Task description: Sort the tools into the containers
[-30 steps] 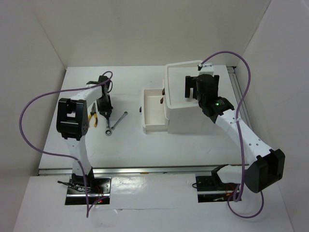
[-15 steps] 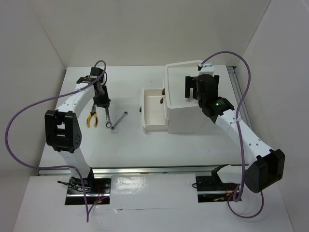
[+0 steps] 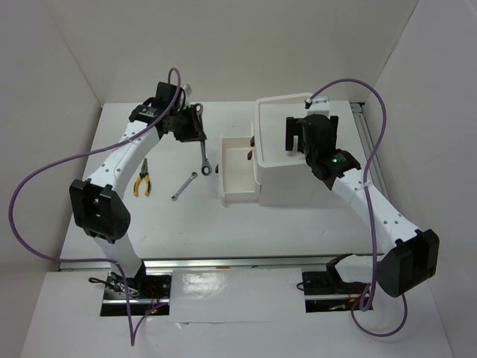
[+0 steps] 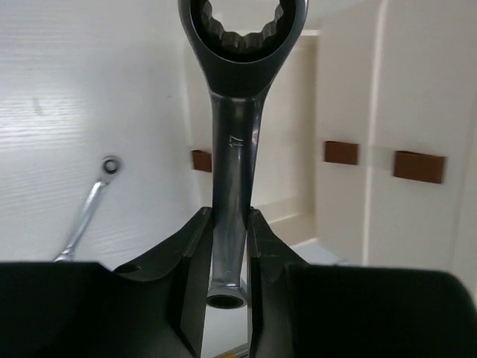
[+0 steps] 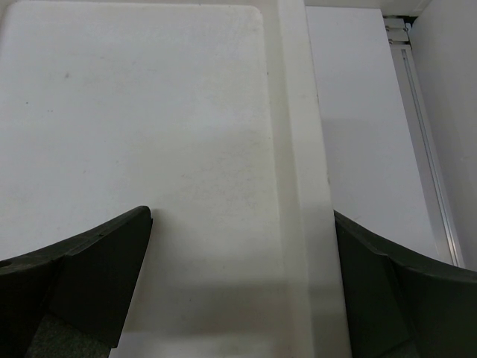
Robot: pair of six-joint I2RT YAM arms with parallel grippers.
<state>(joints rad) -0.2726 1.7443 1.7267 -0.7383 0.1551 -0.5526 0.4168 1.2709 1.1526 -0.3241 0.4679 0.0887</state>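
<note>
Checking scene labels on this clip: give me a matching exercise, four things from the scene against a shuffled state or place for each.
1. drawer
2. ratchet wrench nearer the drawer
3. yellow-handled pliers
4. right gripper

a. pulled out of the cabinet
b. open above the top tray
c. lying on the table
d. clamped in the left gripper

Pairs: 1-a, 2-d, 3-c, 4-b

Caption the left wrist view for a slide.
Left gripper clamps a silver ratchet wrench by its shank, the open drawer just beyond.
</note>
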